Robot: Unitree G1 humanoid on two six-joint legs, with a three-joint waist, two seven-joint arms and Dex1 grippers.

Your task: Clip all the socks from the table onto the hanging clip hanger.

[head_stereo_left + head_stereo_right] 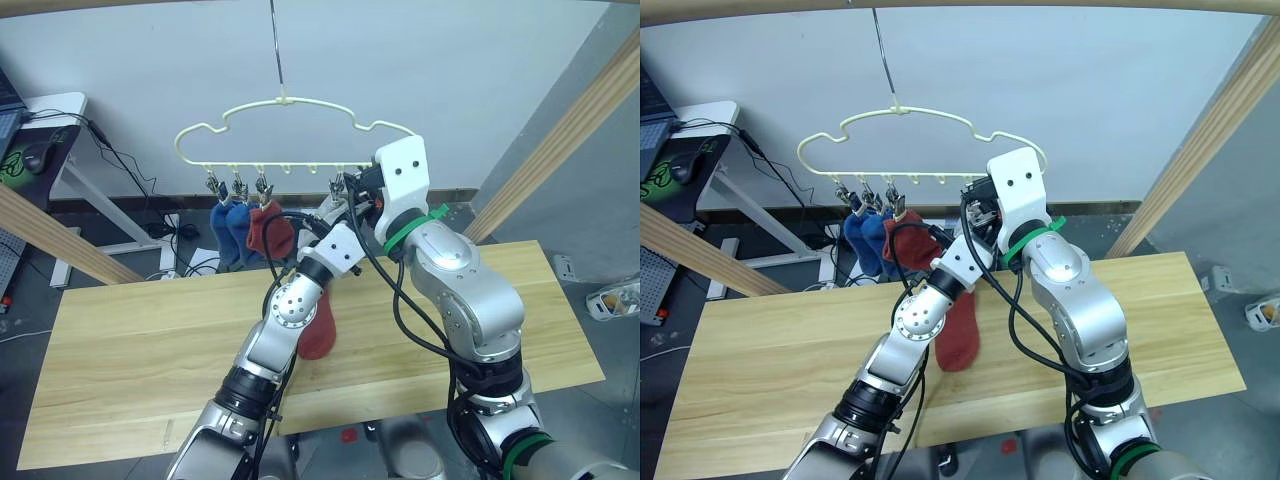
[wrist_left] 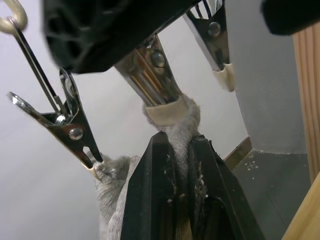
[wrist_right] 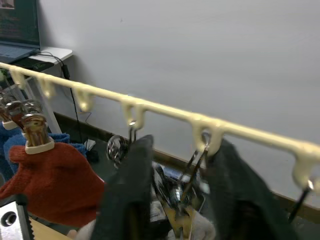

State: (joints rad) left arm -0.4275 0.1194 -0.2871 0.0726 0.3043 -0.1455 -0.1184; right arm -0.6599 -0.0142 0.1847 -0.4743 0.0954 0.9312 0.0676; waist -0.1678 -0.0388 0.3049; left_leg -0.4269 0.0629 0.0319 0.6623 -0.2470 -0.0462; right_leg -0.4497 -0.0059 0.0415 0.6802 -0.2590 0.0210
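Note:
The pale-yellow clip hanger [image 1: 285, 102] hangs by a metal hook above the far edge of the table [image 1: 130, 340]. Its three left clips hold two blue socks [image 1: 230, 230] and a rust-red sock [image 1: 268, 232]. Both grippers are up at the right part of its bar. My left gripper [image 2: 180, 142] is shut on a grey sock [image 2: 187, 120] whose top sits in a clip [image 2: 150, 70]. The neighbouring clip holds another grey sock [image 2: 112, 170]. My right gripper [image 3: 184, 145] is opening around that clip's handles. A second rust-red sock [image 1: 320, 335] lies on the table, partly behind my left arm.
Slanted wooden poles stand at the right [image 1: 570, 130] and the left [image 1: 50, 235] of the table. A white desk [image 1: 50, 110] with a laptop and cables is at the far left. A white wall is behind the hanger.

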